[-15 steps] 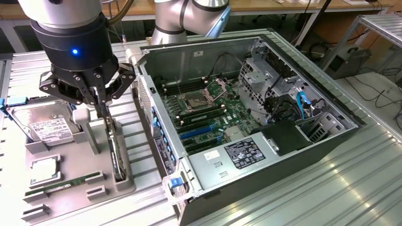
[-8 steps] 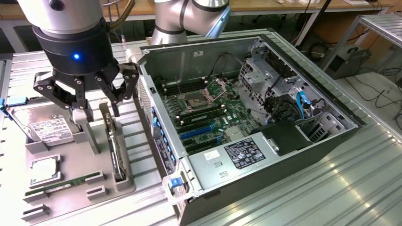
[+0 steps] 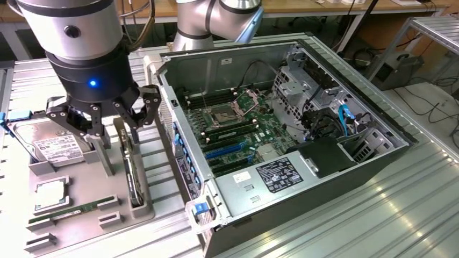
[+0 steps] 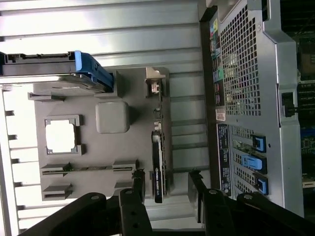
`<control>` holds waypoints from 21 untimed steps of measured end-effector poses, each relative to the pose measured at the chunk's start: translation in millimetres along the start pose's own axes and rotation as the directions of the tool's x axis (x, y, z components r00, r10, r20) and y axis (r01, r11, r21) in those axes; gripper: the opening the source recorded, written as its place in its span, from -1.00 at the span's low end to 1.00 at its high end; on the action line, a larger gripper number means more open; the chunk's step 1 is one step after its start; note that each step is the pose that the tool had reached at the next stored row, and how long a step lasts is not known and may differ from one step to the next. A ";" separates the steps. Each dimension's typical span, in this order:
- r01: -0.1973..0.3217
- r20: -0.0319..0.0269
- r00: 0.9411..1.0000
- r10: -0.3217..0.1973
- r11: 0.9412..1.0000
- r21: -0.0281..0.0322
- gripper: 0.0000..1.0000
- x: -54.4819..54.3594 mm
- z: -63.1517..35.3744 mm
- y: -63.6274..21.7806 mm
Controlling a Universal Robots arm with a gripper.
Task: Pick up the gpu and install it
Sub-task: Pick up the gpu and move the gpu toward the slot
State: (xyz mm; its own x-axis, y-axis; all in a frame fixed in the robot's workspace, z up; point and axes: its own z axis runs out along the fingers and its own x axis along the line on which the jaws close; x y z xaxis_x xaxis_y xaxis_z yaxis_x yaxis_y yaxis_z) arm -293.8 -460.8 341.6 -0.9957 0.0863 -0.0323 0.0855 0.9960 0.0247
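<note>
The gpu [image 3: 131, 171] is a slim black card standing on edge in a slot of the grey parts tray [image 3: 86, 228], at the exterior view's left. My gripper [image 3: 117, 134] hangs just over the card's far end, open, its fingers straddling the card without touching it. In the wrist view the gpu [image 4: 157, 169] runs edge-on between the two dark fingertips [image 4: 138, 188], nearer one of them, with the gripper [image 4: 167, 189] open and holding nothing. Beside the tray lies the open computer case [image 3: 287, 134], with blue expansion slots [image 3: 226, 151] on its motherboard.
On the tray also sit a silver hard drive [image 3: 54, 145] with a white label, a processor chip [image 3: 51, 194] and a thin green memory stick [image 3: 72, 210]. The case's perforated rear panel [image 4: 246, 88] stands close beside the tray. Everything rests on a ribbed metal table [image 3: 373, 215].
</note>
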 end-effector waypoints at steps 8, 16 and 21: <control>-0.014 0.009 1.000 0.014 1.000 0.000 -0.04 0.2 15.1 -2.3; -0.015 0.018 1.000 0.015 1.000 -0.001 -0.04 0.8 26.9 -2.6; -0.018 0.019 1.000 0.018 1.000 -0.001 -0.04 2.5 36.2 -2.9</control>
State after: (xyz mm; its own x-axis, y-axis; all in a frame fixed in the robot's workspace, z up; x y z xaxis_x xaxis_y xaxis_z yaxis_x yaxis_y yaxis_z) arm -295.3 -462.7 305.2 -0.9932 0.1044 -0.0509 0.1031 0.9943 0.0264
